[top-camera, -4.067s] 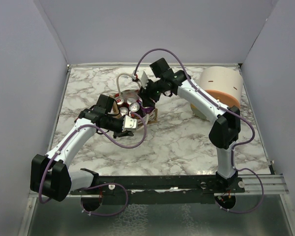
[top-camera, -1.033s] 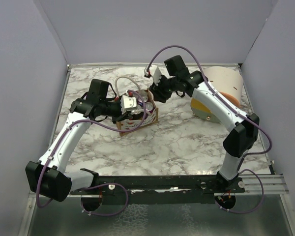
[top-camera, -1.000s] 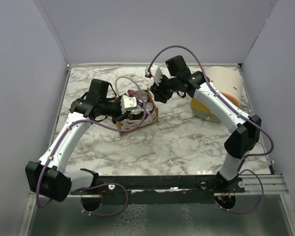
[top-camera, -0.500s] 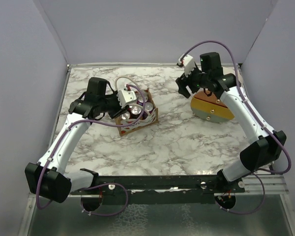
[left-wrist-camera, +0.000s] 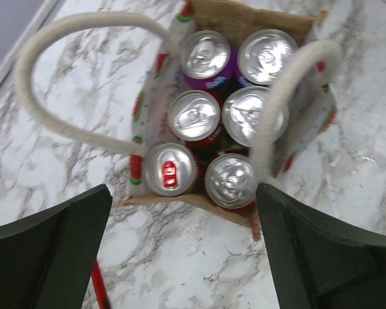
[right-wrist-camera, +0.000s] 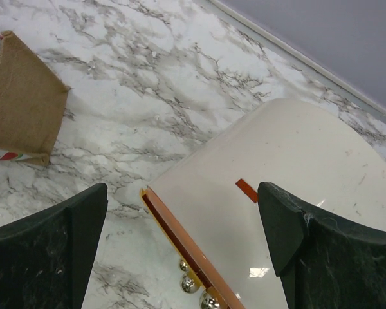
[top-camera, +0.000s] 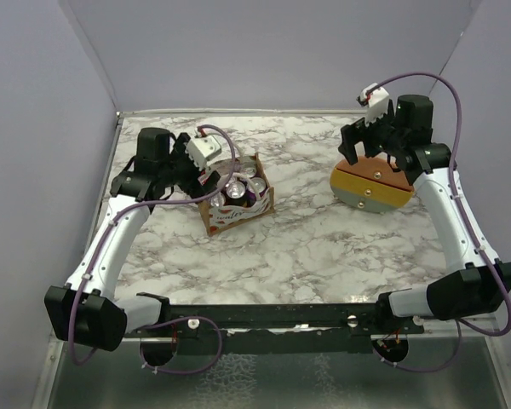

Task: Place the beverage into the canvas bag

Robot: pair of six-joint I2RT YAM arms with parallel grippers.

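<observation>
Canvas bag [left-wrist-camera: 244, 14], cans [left-wrist-camera: 194, 116] upright inside, sits four o'clock from the spread left gripper [left-wrist-camera: 183, 212] (right gripper [right-wrist-camera: 183, 193], spread too, farther).

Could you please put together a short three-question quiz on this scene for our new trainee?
1. How many cans stand in the canvas bag?
2. True or false: the right tool hangs over the canvas bag.
3. The left tool is: A) open, holding nothing; B) shut on a can; C) shut on the canvas bag.
Key: 1) Six. 2) False; it is over the peach domed container. 3) A.
</observation>
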